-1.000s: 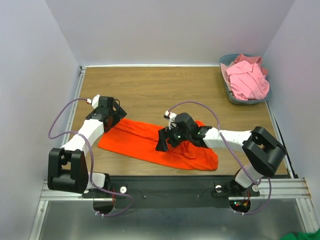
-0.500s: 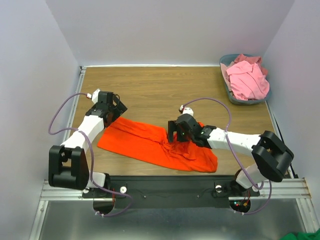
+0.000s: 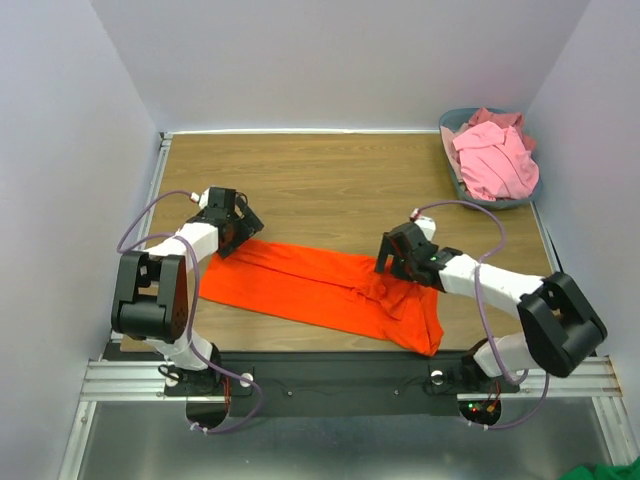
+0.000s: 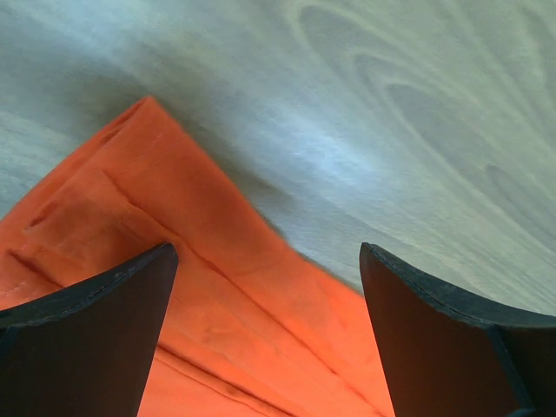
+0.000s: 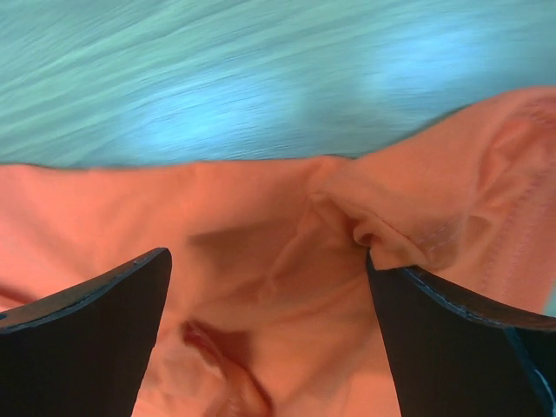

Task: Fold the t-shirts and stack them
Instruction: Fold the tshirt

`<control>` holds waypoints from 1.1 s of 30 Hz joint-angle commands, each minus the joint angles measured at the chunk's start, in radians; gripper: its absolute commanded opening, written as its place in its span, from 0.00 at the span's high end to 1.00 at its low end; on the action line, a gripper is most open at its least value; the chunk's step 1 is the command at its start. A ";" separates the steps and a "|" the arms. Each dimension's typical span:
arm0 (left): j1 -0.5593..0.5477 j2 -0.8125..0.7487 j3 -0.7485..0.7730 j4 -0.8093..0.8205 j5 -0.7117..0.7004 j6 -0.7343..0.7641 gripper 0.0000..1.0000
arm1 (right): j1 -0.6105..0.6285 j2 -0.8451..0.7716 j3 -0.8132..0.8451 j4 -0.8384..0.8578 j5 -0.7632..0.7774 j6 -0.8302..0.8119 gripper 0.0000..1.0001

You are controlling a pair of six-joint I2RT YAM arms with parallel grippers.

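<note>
The orange-red t-shirt (image 3: pixel 300 285) lies as a long, flattened band across the near part of the wooden table (image 3: pixel 330 180). My left gripper (image 3: pixel 238 240) is open over its far left corner; the left wrist view shows that corner (image 4: pixel 130 200) between my spread fingers (image 4: pixel 267 252). My right gripper (image 3: pixel 390 266) is open low over the shirt's far edge on the right, where the right wrist view shows wrinkled cloth (image 5: pixel 104 208) and a small fold between the fingers (image 5: pixel 268 256). Pale pink t-shirts (image 3: pixel 492 158) are piled in the basket.
The grey-blue plastic basket (image 3: pixel 490 204) stands at the far right corner. White walls close in the table on the left, back and right. A metal rail (image 3: pixel 330 375) runs along the near edge by the arm bases.
My right gripper has moved right, from the shirt's middle to its right part, and the shirt now lies longer and flatter. My left gripper has shifted slightly toward the shirt's far left corner.
</note>
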 commanded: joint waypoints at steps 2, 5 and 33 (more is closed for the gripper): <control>0.029 -0.002 -0.075 0.016 -0.046 0.001 0.02 | -0.070 -0.138 -0.042 -0.116 0.107 0.042 0.00; 0.049 -0.021 -0.116 0.001 -0.067 -0.002 0.02 | -0.078 -0.193 -0.050 -0.169 0.169 0.073 0.00; 0.066 -0.254 -0.216 -0.056 -0.145 -0.027 0.02 | -0.084 -0.218 -0.124 -0.126 -0.190 0.097 0.65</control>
